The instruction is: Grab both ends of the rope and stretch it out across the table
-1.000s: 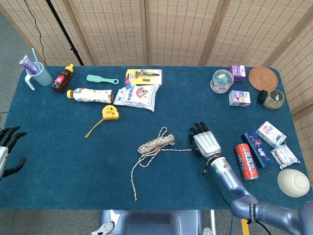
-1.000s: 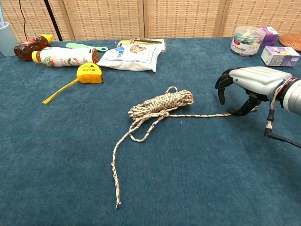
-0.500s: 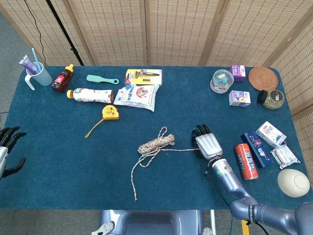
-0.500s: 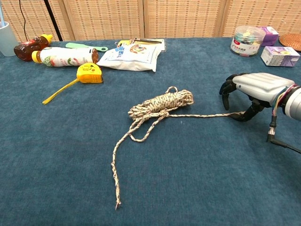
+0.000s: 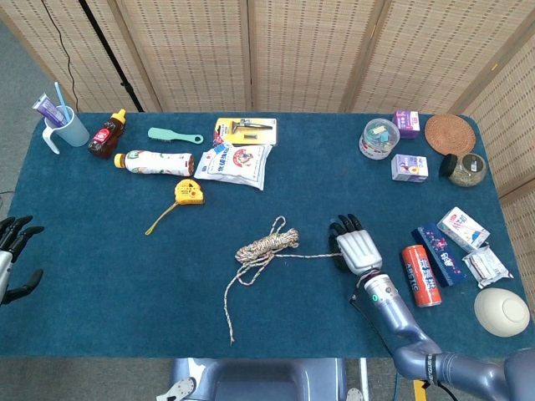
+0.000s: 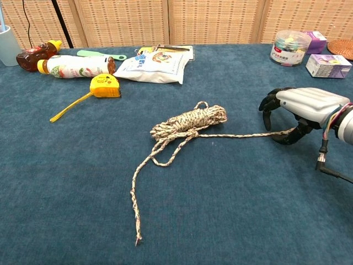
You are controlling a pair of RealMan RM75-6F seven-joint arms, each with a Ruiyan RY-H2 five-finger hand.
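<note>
Behind, woven cane screen panels (image 5: 292, 50); in front, a deep blue carpeted tabletop (image 5: 109, 276) carrying clutter along its far and right edges. Just left of the right hand's fingers (image 6: 268, 105), a speckled rope (image 6: 190, 121): bundled coil in the middle of the tabletop, one strand running straight and nearly level rightward from the coil to those fingers, long axis left to right; the other end trailing from the coil toward the near edge, tip (image 6: 137, 240) pointing at the robot, well apart from either hand. Right hand (image 5: 356, 248) palm down, fingers curled over the strand's end, thumb under it in the chest view, seemingly pinching the rope against the tabletop. Left hand (image 5: 12, 251) at the far left edge of the head view, off the tabletop, fingers spread and holding nothing, well away from the rope. Farther from the right hand's fingers, up and to the left: a yellow tape measure (image 5: 189, 191), a white pouch (image 5: 234, 163), a lying bottle (image 5: 155, 161), a teal brush (image 5: 174, 134), a sauce bottle (image 5: 106, 134) and a pale blue cup (image 5: 67, 125). To the right of those fingers, close by: a red can (image 5: 420, 274), a dark box (image 5: 441, 254), small cartons and a cream bowl (image 5: 501, 312); beyond them a clear tub (image 5: 379, 138) and a round cork mat (image 5: 450, 134).
</note>
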